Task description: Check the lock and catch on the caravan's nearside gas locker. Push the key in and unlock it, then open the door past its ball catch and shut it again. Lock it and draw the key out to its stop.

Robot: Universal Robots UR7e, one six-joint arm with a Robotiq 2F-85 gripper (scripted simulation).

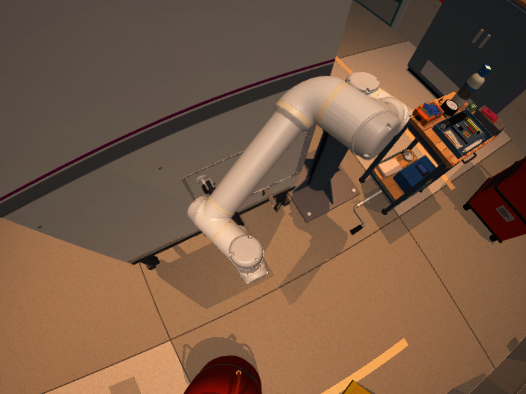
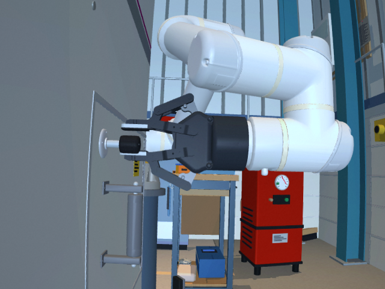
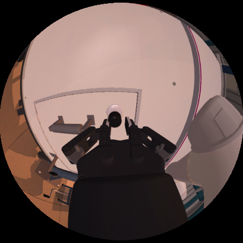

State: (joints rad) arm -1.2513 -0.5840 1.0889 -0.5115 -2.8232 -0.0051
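The key point(image 2: 129, 144) has a black round head on a pale shaft. It sticks out of the white lock plate point(image 2: 103, 143) on the grey locker door point(image 2: 115, 199) in the caravan's side. The door lies flush with the wall. My gripper point(image 2: 133, 140) is level with the key, and its open fingers stand above and below the black head without holding it. In the wrist camera the key head point(image 3: 114, 117) sits between my fingertips. A grey bar handle point(image 2: 134, 224) is fixed to the door below the lock.
The caravan wall point(image 1: 150, 100) fills the left side. A blue-framed tool trolley point(image 1: 435, 145) stands near the arm's base. A red cabinet point(image 2: 272, 217) stands behind it, and a red gas cylinder point(image 1: 225, 377) on the floor in front.
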